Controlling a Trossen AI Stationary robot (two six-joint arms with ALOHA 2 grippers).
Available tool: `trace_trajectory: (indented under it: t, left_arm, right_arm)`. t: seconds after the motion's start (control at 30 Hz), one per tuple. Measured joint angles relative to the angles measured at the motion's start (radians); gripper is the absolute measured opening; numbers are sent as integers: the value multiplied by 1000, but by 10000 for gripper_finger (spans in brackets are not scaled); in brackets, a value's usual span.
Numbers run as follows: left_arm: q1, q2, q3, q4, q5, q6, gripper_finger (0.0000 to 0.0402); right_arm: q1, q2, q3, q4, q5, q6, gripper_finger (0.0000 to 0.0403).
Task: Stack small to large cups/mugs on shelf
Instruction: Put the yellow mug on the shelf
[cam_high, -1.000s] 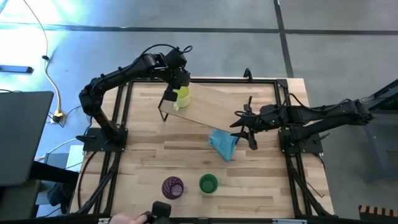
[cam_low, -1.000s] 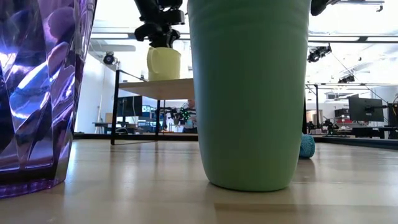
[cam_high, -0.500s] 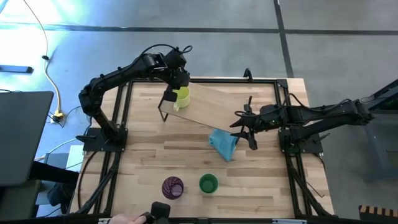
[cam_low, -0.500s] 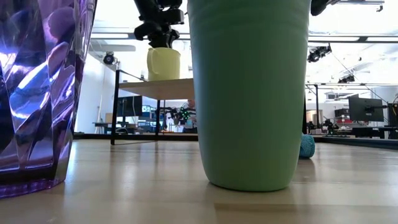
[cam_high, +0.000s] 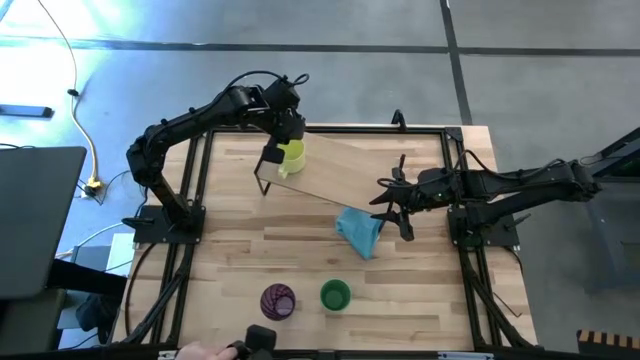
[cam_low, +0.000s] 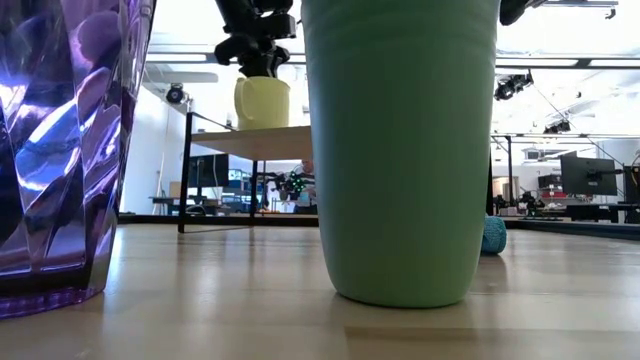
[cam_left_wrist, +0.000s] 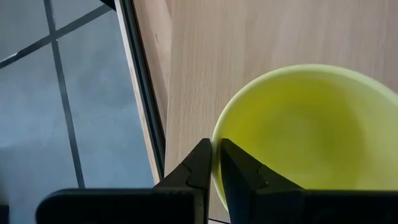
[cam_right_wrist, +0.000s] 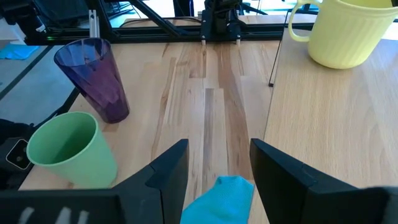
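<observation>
The small yellow mug (cam_high: 291, 153) stands upright on the left end of the shelf (cam_high: 350, 172), a light board on black legs, its handle (cam_right_wrist: 297, 23) showing in the right wrist view. My left gripper (cam_left_wrist: 214, 144) is shut on it from above. The purple tumbler (cam_high: 278, 300) and the green cup (cam_high: 335, 295) stand side by side near the table's front edge. My right gripper (cam_high: 392, 205) hovers open at the shelf's right end, above the blue cloth (cam_high: 360, 232), touching nothing. My left gripper pinches the mug's rim (cam_left_wrist: 217, 127) on the side toward the shelf's back edge, one finger (cam_left_wrist: 198, 165) outside the wall and the other inside the bowl. The fingers come slanting down from above. The mug is upright, its base level with the shelf's top (cam_low: 270, 130).
A black frame (cam_high: 200, 180) runs around the table top. A black device (cam_high: 258, 338) and a person's hand (cam_high: 205, 352) show at the near edge. Bare table wood lies between the shelf and the two cups.
</observation>
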Motion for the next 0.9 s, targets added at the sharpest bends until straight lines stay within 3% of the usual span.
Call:
trace_trajectory:
  t: [0.9]
  left_arm:
    - [0,0,-1,19,4,12,19]
  right_arm:
    - [0,0,-41,20,0,0,163]
